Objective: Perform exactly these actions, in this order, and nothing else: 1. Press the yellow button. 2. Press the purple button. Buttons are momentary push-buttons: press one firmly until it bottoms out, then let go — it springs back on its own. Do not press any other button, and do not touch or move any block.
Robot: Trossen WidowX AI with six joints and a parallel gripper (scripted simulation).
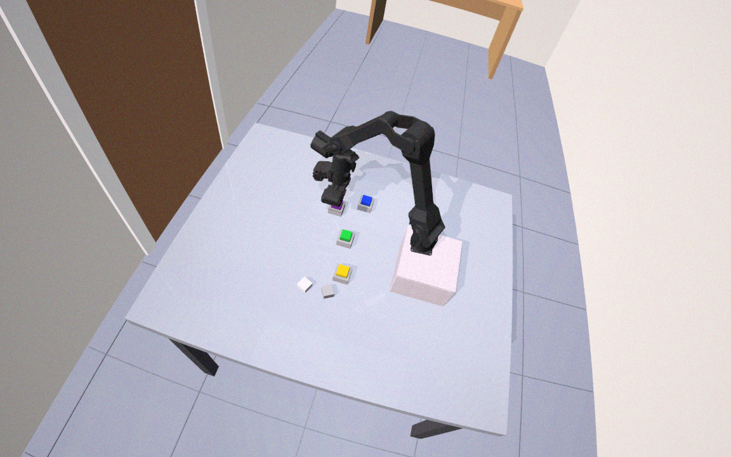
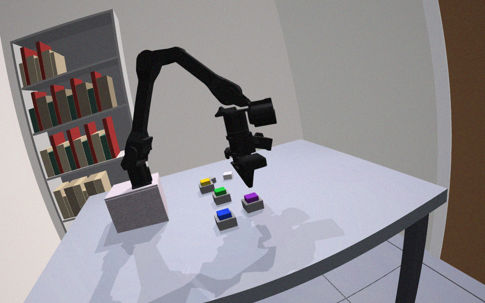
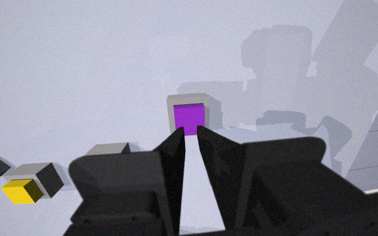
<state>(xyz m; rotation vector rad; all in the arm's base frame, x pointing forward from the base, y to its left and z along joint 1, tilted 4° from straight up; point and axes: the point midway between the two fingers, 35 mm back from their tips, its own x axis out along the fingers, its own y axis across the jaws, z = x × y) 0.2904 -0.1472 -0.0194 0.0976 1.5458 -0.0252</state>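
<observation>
From the top view, the arm (image 1: 422, 170) is arching out from its pedestal (image 1: 428, 272) and the jaws (image 1: 332, 198) are hanging right over the purple button (image 1: 336, 207), mostly hiding it; the yellow button (image 1: 342, 271) is sitting well apart, nearer the pedestal's front, with the white block (image 1: 304, 284) and grey block (image 1: 327, 291) just beside it, untouched as far as this view shows. Judging by this, the work is standing at step two, with the purple press not bottomed out; whether yellow is already done cannot be read from the pictures. From the exterior view, the forearm is sloping down to a wrist that is pointing almost straight down, and the tip is hovering above the purple button (image 2: 251, 197), a visible gap between them, the cap riding fully raised in its grey housing. The green button (image 2: 220, 191) and blue button (image 2: 223, 213) are standing beside it on the desk (image 2: 350, 195). From the wrist view, the jaws are standing nearly closed with a thin slit between them, gripping nothing, and their tips are lining up on the near edge of the purple cap (image 3: 189, 118).
</observation>
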